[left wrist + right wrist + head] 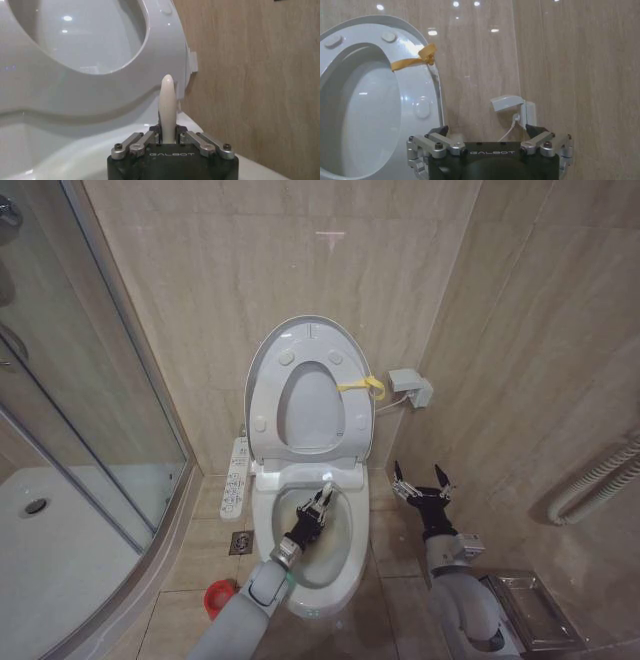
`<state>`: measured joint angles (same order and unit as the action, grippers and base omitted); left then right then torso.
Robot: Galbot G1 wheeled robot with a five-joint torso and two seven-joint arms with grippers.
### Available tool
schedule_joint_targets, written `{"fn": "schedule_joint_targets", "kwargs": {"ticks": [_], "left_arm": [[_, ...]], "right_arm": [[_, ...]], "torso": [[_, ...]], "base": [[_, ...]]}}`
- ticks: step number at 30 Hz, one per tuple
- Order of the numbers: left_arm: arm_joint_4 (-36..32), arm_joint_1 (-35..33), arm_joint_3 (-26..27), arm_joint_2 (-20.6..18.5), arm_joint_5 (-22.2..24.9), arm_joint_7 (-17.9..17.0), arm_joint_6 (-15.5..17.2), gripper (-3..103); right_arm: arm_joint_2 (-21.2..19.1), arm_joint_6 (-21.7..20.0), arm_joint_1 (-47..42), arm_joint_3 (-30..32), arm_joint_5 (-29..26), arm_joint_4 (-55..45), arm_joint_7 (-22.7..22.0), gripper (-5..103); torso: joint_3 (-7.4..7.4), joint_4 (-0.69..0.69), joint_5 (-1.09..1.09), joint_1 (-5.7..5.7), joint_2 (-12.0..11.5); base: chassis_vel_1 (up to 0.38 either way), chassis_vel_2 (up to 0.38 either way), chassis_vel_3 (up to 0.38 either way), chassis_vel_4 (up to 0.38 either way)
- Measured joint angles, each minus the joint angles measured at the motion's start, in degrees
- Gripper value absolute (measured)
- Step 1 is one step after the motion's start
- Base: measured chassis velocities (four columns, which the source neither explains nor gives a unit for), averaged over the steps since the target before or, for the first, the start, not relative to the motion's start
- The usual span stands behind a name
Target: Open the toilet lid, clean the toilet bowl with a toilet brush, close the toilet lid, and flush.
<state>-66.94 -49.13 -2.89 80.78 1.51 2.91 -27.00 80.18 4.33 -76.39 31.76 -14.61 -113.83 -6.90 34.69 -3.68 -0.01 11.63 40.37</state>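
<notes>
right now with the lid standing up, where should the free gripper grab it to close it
Judging by its pose, take the toilet lid at its top rim beside the yellow strap, coming from the robot's right, where the open right gripper waits. The lid leans on the wall; that free edge gives leverage.

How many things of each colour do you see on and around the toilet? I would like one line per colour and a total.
White: 4 (toilet lid, toilet bowl, toilet brush handle, button panel)
Yellow: 1 (strap)
Red: 1 (holder)
Total: 6
</notes>
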Motion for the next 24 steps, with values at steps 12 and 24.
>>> {"fn": "schedule_joint_targets", "kwargs": {"ticks": [12, 24], "left_arm": [[-3.9, 0.8, -1.7, 2.2, -0.1, -0.2, 1.2, 18], [0.6, 3.0, -3.1, 5.0, 0.2, -0.2, 1.4, 18]], "right_arm": [[0.0, 0.0, 0.0, 0.0, 0.0, 0.0, 0.0, 100], [0.0, 0.0, 0.0, 0.0, 0.0, 0.0, 0.0, 100]], "torso": [[0.0, 0.0, 0.02, 0.0, 0.0], [0.0, 0.02, 0.02, 0.0, 0.0]], "base": [[0.0, 0.0, 0.0, 0.0], [0.0, 0.0, 0.0, 0.0]]}}
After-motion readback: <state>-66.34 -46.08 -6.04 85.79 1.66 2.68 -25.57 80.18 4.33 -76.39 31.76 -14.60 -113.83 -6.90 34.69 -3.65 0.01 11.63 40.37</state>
